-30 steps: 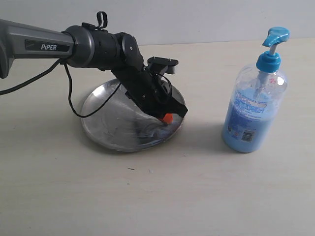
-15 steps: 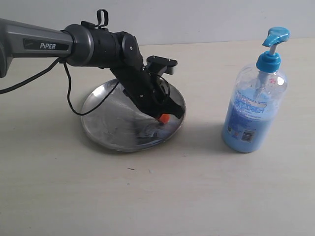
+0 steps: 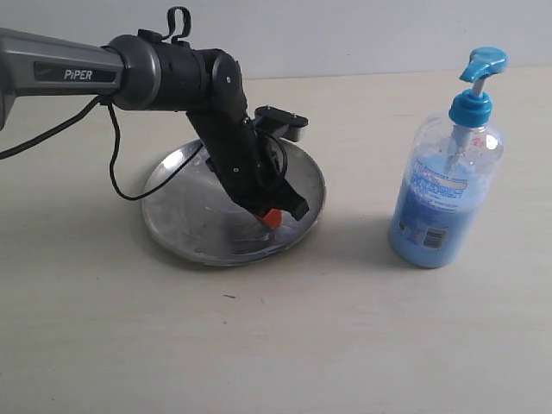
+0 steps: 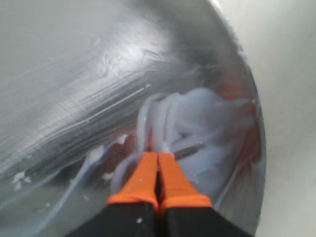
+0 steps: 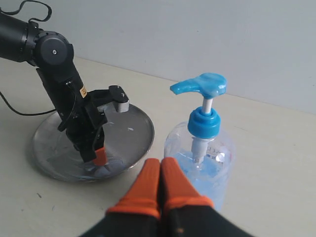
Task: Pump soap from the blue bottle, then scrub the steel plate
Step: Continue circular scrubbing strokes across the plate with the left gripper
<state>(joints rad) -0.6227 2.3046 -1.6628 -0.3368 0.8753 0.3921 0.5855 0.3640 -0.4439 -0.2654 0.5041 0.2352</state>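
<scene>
The steel plate (image 3: 172, 203) lies left of centre on the table. My left gripper (image 3: 272, 219) is shut with nothing held, its orange tips pressed down into the plate's near right part. In the left wrist view the shut tips (image 4: 158, 154) touch smeared pale-blue soap (image 4: 197, 123) spread over the plate (image 4: 74, 74) near its rim. The blue bottle (image 3: 444, 190) stands upright at the right, pump head up. My right gripper (image 5: 161, 160) is shut and empty, held high and well back from the bottle (image 5: 202, 143) on its near side; the exterior view does not show it.
A black cable (image 3: 121, 172) loops from the left arm over the plate's left rim. The left wrist camera mount (image 3: 278, 119) juts out above the plate's back edge. Bare beige table (image 3: 285, 345) surrounds plate and bottle.
The left gripper has slid left across the plate, away from the right rim, with the arm standing steeper. The bottle has not moved.
</scene>
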